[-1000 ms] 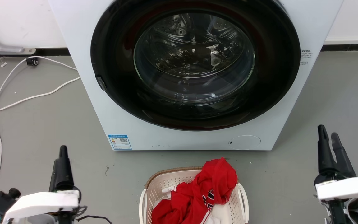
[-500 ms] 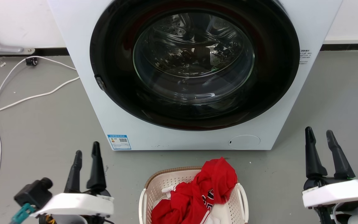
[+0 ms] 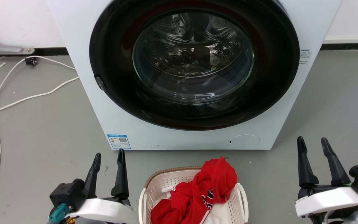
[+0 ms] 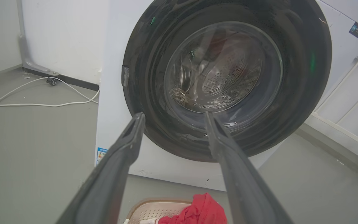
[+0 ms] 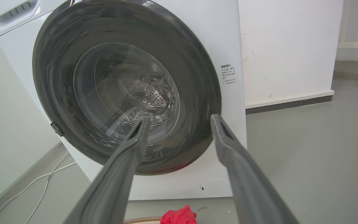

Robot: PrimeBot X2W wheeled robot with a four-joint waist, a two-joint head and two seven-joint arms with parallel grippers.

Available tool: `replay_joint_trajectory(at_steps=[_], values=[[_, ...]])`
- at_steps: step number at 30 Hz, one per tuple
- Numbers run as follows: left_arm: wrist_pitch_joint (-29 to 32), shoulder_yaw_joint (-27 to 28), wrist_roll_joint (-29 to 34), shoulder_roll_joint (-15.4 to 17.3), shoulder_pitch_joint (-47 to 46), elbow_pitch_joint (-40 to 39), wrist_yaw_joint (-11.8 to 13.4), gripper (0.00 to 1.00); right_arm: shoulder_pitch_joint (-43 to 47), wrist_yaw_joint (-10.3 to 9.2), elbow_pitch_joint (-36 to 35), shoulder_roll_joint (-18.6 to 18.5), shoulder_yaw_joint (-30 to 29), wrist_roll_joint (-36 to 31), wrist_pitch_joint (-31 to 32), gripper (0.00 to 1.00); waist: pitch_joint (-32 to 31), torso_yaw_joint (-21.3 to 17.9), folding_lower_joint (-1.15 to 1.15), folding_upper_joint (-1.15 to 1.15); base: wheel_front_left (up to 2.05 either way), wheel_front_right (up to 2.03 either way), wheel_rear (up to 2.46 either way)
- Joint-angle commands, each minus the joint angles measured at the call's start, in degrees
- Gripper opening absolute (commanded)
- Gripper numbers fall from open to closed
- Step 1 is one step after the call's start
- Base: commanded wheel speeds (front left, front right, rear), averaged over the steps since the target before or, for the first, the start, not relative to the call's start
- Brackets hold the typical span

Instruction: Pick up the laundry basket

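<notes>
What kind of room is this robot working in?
Probably a laundry area, maybe a test room: a front-loading washing machine on a bare grey floor, a laundry basket holding a red garment before it, and a loose white cable.

The laundry basket (image 3: 172,172) stands on the floor (image 3: 42,133) directly in front of the washer (image 3: 194,74), near it but apart. A garment (image 3: 204,193) is heaped in it, rising over its far rim. The left hand (image 3: 109,152) sits just left of the basket and the right hand (image 3: 312,139) well off to its right (neither touches it). A cable (image 3: 51,91) lies on the floor left of the washer.
</notes>
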Motion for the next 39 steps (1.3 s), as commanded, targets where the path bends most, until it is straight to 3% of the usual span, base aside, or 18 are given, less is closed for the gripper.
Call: replay_joint_trajectory(at_steps=[1,14,25,29,33,39], values=[[-0.54,-0.59,1.79,0.55,0.06,-0.48,0.62,1.00,0.35,0.00,-0.03,-0.09,-0.04,-1.86,-0.63,1.00,0.04,-0.01,0.00,0.00,0.00,0.00,0.00],[-2.26,-4.57,9.40,2.68,0.51,1.90,4.39,1.00,0.69,0.00,4.21,-0.08,-0.65,-8.65,-2.37,1.00,0.07,-0.12,0.00,0.00,0.00,0.00,0.00],[-3.61,-9.05,15.64,5.05,-0.28,1.15,8.17,1.00,0.62,-0.01,2.84,-0.06,0.50,-17.43,-3.72,1.00,0.43,-0.18,0.00,0.00,0.00,0.00,0.00],[-4.04,-10.19,16.64,5.46,-0.19,1.12,9.23,1.00,0.98,-0.01,2.69,-0.06,0.39,-17.86,-4.13,1.00,0.42,-0.11,0.00,0.00,0.00,0.00,0.00],[-4.47,-9.18,15.39,4.39,0.62,0.59,9.17,1.00,1.28,-0.01,3.10,-0.05,0.30,-15.77,-4.59,1.00,0.35,-0.04,0.00,0.00,0.00,0.00,0.00],[-5.13,-6.30,14.77,2.59,1.97,0.34,6.92,1.00,1.47,-0.01,4.07,-0.03,-0.02,-14.26,-5.21,1.00,0.33,-0.08,0.00,0.00,0.00,0.00,0.00]])
